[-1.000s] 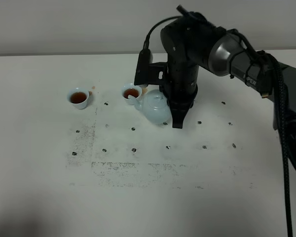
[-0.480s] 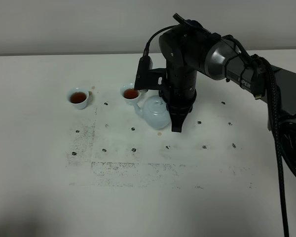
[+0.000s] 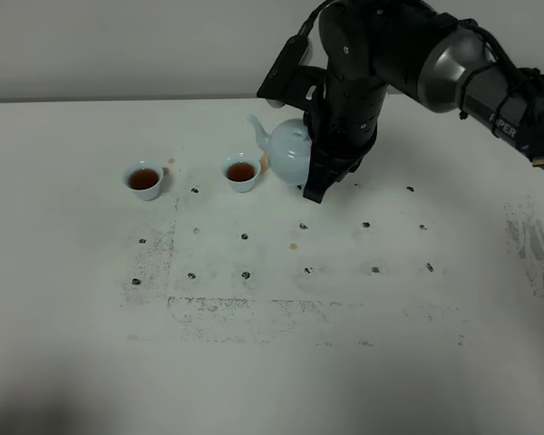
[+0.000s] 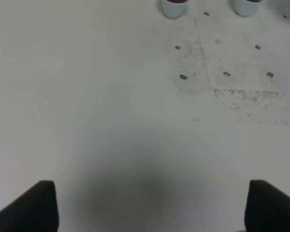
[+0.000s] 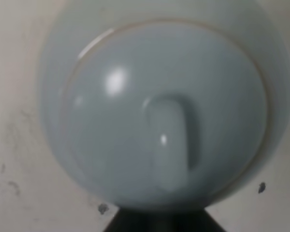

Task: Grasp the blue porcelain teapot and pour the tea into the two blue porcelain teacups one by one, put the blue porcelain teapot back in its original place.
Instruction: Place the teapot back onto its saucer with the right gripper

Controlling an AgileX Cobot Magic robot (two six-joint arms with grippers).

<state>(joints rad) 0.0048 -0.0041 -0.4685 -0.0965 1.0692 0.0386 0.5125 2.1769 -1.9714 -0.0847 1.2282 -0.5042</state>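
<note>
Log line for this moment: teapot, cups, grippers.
teapot: lifted, right gripper shut on it | teacups: both hold tea | left gripper: open, idle

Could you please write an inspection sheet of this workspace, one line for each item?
Surface: white table, with small dark marks, a speckled grey patch and a small orange spot.
Job's things: pale blue teapot held up, spout to the left; left cup and right cup stand upright, both with dark tea inside.
Clutter: nothing seen.
Grippers: right tool is shut on the teapot; left tool hangs over bare table, tips wide apart, holding nothing.
Cables: black cable loops along the right arm.
Surroundings: plain pale wall behind the table.
</note>
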